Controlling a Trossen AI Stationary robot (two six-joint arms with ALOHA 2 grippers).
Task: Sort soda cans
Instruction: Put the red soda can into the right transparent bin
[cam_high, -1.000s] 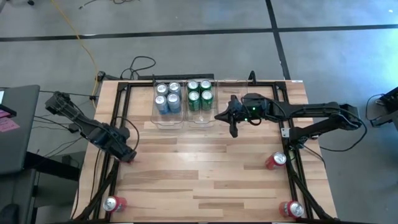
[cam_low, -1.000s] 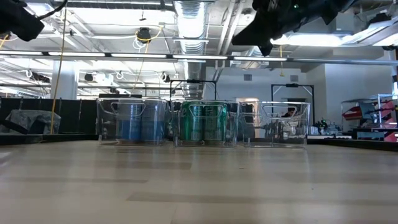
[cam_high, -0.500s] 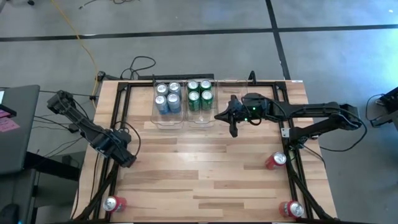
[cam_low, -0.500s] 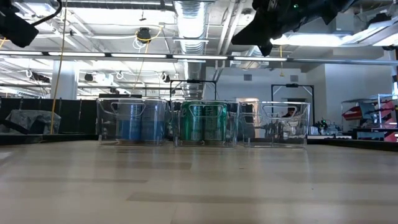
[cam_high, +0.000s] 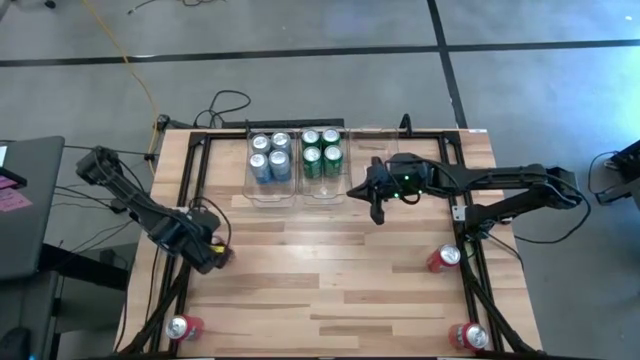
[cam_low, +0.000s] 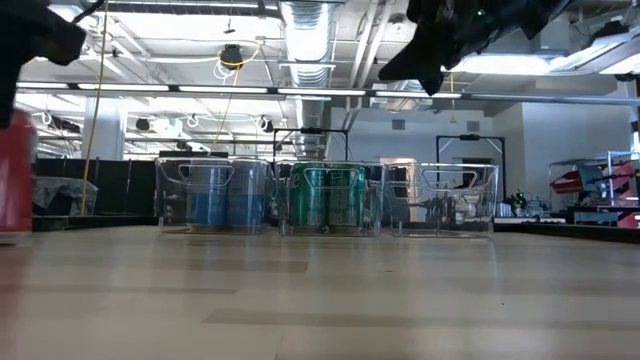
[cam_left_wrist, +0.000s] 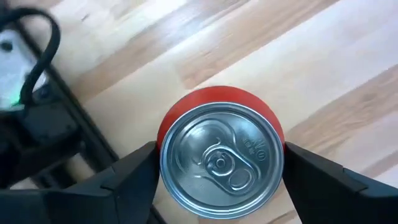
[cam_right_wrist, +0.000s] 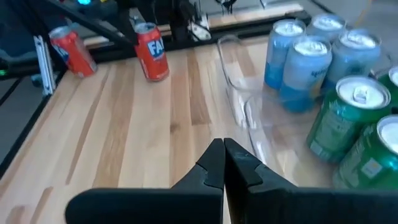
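The left gripper (cam_left_wrist: 217, 177) holds an upright red soda can (cam_left_wrist: 219, 155) near the counter's (cam_high: 330, 270) left edge, well away from the three clear bins at the far side. In the left wrist view its fingers (cam_left_wrist: 134, 180) stand apart, one on each side of the can's silver top, gripping its wall. In the low view the same can shows as a red blur (cam_low: 14, 180) at the left margin.

The can is a stiff, thin-walled cylinder with a smooth painted skin, probably slippery; if empty it will be light and easy to tip or dent. The safest hold seems to be across its middle or upper wall, squarely on the diameter.

Relative to the bins: the blue cans (cam_high: 269, 156) fill the left bin, the green cans (cam_high: 321, 150) the middle bin, and the right bin (cam_high: 368, 140) appears empty. Three more red cans lie farther off, one at the near left corner (cam_high: 184, 327), one by the right frame rail (cam_high: 443, 258) and one at the near right corner (cam_high: 469, 336).

The right gripper (cam_high: 377, 210) waits just in front of the empty bin, fingers (cam_right_wrist: 214, 165) pressed together on nothing. It sits near the likely drop path, and the black frame rail (cam_high: 175, 280) beside the can crowds the left arm.
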